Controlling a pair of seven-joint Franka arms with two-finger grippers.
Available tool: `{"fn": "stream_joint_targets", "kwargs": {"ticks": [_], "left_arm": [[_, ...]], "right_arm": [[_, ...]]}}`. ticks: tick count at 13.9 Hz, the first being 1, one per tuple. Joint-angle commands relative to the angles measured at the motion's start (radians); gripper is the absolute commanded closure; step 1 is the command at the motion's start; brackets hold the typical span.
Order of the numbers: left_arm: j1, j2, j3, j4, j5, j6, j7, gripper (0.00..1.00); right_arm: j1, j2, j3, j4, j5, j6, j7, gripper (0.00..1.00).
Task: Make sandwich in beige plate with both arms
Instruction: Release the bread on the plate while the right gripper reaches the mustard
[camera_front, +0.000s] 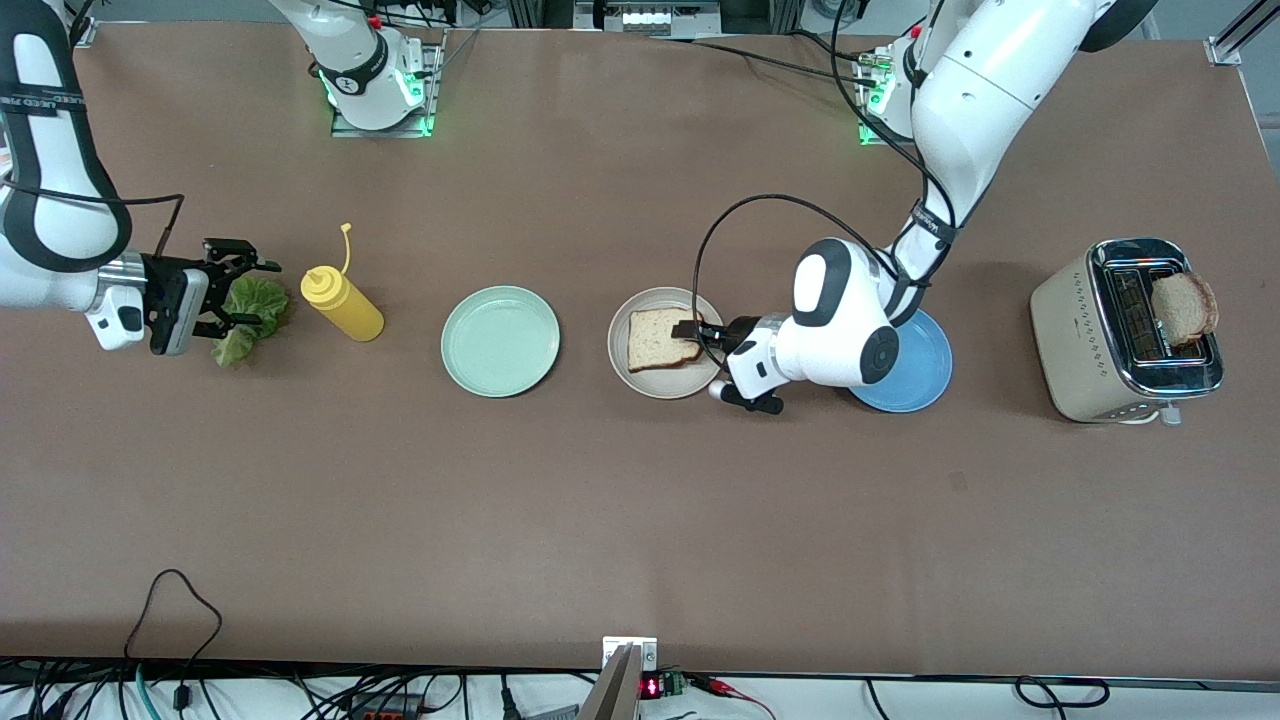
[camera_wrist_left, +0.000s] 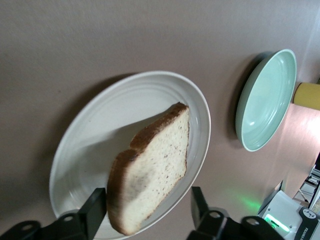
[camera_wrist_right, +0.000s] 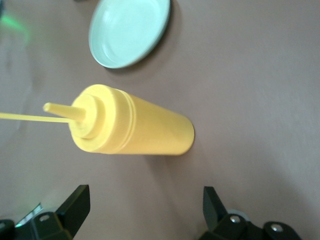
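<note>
From the front view, a bread slice (camera_front: 662, 339) is tilted over the beige plate (camera_front: 625, 365), its crusted top toward the left arm's end of the table. The left gripper (camera_front: 700, 329) sits low at that edge, its fingers spread to either side of the crust. A second bread slice (camera_front: 1183, 306) stands in the toaster (camera_front: 1125, 335), which only this view shows. Toward the right arm's end, the right gripper (camera_front: 240, 290) hangs open over the lettuce leaf (camera_front: 250, 315), beside the yellow squeeze bottle (camera_front: 342, 302).

In the left wrist view, the slice (camera_wrist_left: 150, 172) lies between the parted fingers (camera_wrist_left: 95, 212), a gap visible only on the right side, its long axis running away from the gripper.

The right wrist view shows the bottle (camera_wrist_right: 130, 127) lying on its side between the wide-open fingers (camera_wrist_right: 75, 205), with the mint green plate (camera_wrist_right: 127, 30) nearby; the lettuce is out of frame.
</note>
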Motion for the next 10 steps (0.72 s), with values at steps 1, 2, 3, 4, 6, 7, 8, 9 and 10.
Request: {"fn": "stream_joint_targets", "kwargs": {"ticks": [1, 2, 3, 4, 6, 7, 8, 9, 10], "left_arm": [[0.026, -0.057, 0.031, -0.004, -0.01, -0.083, 0.041, 0.0], [0.026, -0.074, 0.056, -0.004, -0.01, -0.109, 0.053, 0.0], [0.029, -0.087, 0.073, -0.002, -0.01, -0.141, 0.077, 0.0], [0.034, -0.101, 0.093, -0.002, -0.01, -0.169, 0.094, 0.0], [0.036, -0.141, 0.138, -0.004, 0.017, -0.224, 0.099, 0.0], [0.036, -0.163, 0.152, -0.002, 0.068, -0.247, 0.099, 0.0], [0.046, -0.204, 0.175, -0.002, 0.132, -0.267, 0.095, 0.0], [0.048, -0.221, 0.189, 0.001, 0.152, -0.302, 0.095, 0.0], [0.048, -0.235, 0.22, 0.008, 0.178, -0.328, 0.098, 0.0]], "right_arm": [[-0.056, -0.009, 0.008, -0.048, 0.111, 0.009, -0.205, 0.0], [-0.065, -0.006, 0.008, -0.054, 0.151, 0.009, -0.265, 0.0], [-0.07, -0.002, 0.008, -0.063, 0.175, 0.012, -0.31, 0.0], [-0.074, 0.004, 0.008, -0.066, 0.2, 0.009, -0.34, 0.0], [-0.085, 0.018, 0.008, -0.068, 0.225, 0.008, -0.409, 0.0], [-0.091, 0.027, 0.008, -0.072, 0.243, 0.008, -0.446, 0.0], [-0.103, 0.046, 0.008, -0.074, 0.269, 0.003, -0.504, 0.0], [-0.113, 0.061, 0.008, -0.074, 0.275, 0.008, -0.528, 0.0], [-0.116, 0.072, 0.008, -0.074, 0.281, 0.009, -0.546, 0.0]]}}
